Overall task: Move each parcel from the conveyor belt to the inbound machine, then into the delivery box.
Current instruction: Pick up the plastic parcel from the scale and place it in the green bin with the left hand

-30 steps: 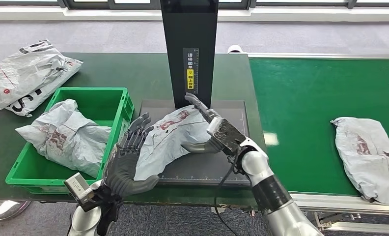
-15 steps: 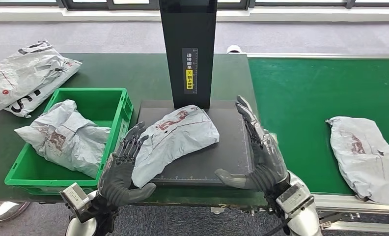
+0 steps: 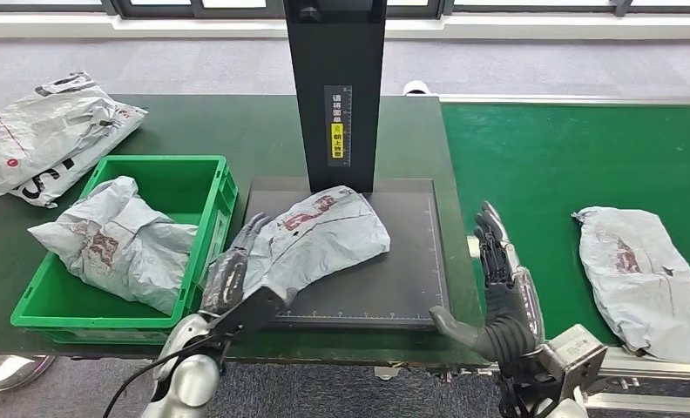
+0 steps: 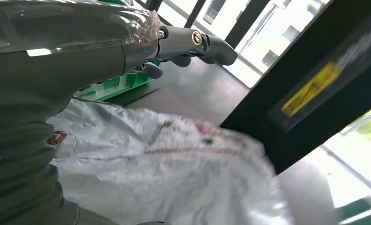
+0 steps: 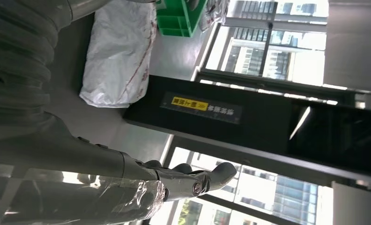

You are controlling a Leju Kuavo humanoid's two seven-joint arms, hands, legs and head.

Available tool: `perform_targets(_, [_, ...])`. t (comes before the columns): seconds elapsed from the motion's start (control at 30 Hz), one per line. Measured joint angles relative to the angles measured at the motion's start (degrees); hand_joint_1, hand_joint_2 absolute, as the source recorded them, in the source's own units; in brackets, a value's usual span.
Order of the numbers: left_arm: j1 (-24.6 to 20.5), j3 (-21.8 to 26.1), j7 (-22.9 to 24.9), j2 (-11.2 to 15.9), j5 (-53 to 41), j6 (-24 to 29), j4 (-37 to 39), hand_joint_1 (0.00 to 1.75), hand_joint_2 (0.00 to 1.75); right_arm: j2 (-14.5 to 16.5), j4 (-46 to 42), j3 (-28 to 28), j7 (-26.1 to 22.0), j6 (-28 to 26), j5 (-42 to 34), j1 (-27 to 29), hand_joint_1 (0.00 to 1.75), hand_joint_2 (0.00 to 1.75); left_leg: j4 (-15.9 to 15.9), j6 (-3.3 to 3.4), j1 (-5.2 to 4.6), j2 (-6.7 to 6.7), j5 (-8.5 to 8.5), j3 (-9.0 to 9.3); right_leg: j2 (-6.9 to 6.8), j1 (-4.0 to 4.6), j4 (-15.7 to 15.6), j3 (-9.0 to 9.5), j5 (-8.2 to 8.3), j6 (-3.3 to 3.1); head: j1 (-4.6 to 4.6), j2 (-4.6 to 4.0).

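The parcel (image 3: 324,239) lay on the inbound machine's plate (image 3: 402,270); soft, light, slippery, I judged. My left hand (image 3: 237,283), fingers apart, touched its near-left edge, the place to gather it; my right hand (image 3: 498,292) hovered spread, empty.

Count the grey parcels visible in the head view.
4: one on the inbound machine's platform, parcel; one in the green box, parcel; one on the conveyor belt, parcel; one on the table's far left. Others may lie hidden beneath.
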Motion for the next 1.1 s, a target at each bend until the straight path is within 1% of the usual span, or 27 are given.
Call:
perform_targets(0.13, [-6.5,-2.6,6.0,-0.3,-12.3,0.5,10.1,0.0,1.75,0.9,2.8,-1.0,0.6,1.0,-0.2,-1.4,0.0,1.75,0.0,0.0,-0.01,0.04,0.1,0.01,0.03,-0.03,0.0,-0.02,0.12,0.02,0.0,0.0])
perform_targets(0.23, [-13.5,-4.2,10.7,-1.0,-21.4,2.2,20.1,0.0,1.75,1.5,5.0,-1.3,1.3,1.7,-0.2,-2.8,0.0,1.75,0.0,0.03,-0.01,0.01,0.15,0.0,-0.01,-0.02,0.0,0.01,0.14,0.01,0.0,0.0])
perform_targets(0.3, [-17.4,-4.5,12.6,-1.3,-25.0,3.1,25.7,0.0,1.75,1.8,6.3,-1.4,1.4,2.0,-0.2,-3.3,0.0,1.75,0.0,0.03,-0.01,0.02,0.17,0.0,0.01,-0.02,0.0,0.01,0.16,0.0,0.0,0.0])
perform_targets(0.37, [-20.0,-4.6,13.1,-1.4,-25.9,3.4,29.6,0.0,1.75,2.0,7.2,-1.4,1.4,2.0,-0.2,-3.5,0.0,1.75,0.0,0.02,-0.01,0.04,0.17,0.01,0.03,-0.02,0.0,0.01,0.17,0.0,0.0,0.0])
perform_targets(0.47, [-22.1,-4.6,13.3,-1.7,-26.2,3.6,33.4,0.0,1.75,2.2,8.1,-1.4,1.3,2.0,-0.2,-3.7,0.0,1.75,0.0,0.02,-0.01,0.03,0.16,0.0,0.04,-0.02,0.0,0.0,0.16,0.0,0.0,0.0])
perform_targets(0.63, [-23.5,-4.6,13.5,-1.9,-26.8,3.7,36.4,0.0,1.75,2.2,8.7,-1.5,1.3,2.0,-0.2,-3.8,0.0,1.75,0.0,0.03,-0.01,0.03,0.13,-0.02,0.04,-0.02,0.0,-0.01,0.13,0.0,0.0,0.0])
perform_targets(0.77, [-24.8,-4.6,16.1,-1.9,-30.3,4.1,38.4,0.0,1.75,2.2,9.1,-1.5,1.3,2.2,-0.2,-3.9,0.0,1.75,0.0,0.03,-0.01,0.03,0.12,-0.02,0.04,-0.02,0.0,0.0,0.13,0.0,0.0,0.0])
perform_targets(0.8, [-25.5,-4.6,17.4,-1.9,-31.7,4.3,39.2,0.07,1.75,2.2,9.2,-1.5,1.2,2.3,-0.2,-3.9,0.0,1.75,0.0,0.03,-0.01,0.02,0.13,-0.02,0.03,-0.02,0.0,0.0,0.13,0.0,0.0,0.0])
perform_targets(0.9, [-27.7,-4.6,22.4,-1.8,-36.5,5.5,42.5,1.36,1.75,2.4,9.6,-1.5,1.1,2.7,-0.2,-4.0,0.0,1.75,0.0,0.03,-0.01,0.03,0.14,-0.01,0.03,-0.02,0.0,0.02,0.15,0.0,0.0,0.0])
perform_targets(0.93, [-28.4,-4.6,23.9,-1.7,-37.5,6.0,43.7,1.73,1.75,2.4,9.7,-1.5,1.1,2.8,-0.2,-4.0,0.0,1.75,0.0,0.02,-0.01,0.03,0.15,0.0,0.03,-0.01,0.0,0.02,0.16,-0.01,0.0,0.0])
perform_targets(1.0, [-29.5,-4.5,25.9,-1.4,-38.2,7.1,45.8,1.75,1.75,2.5,10.0,-1.5,1.1,2.9,-0.2,-4.0,0.0,1.75,0.0,0.0,-0.01,0.03,0.17,0.01,0.03,0.0,0.0,0.02,0.18,-0.03,0.0,0.0])
perform_targets(1.1, [-30.4,-4.1,26.8,-1.0,-38.2,7.8,48.1,1.75,1.75,2.6,10.2,-1.5,1.1,2.9,-0.2,-4.1,0.0,1.75,0.0,-0.01,-0.01,0.04,0.19,0.01,0.04,0.03,0.0,0.02,0.2,-0.05,0.0,0.0])
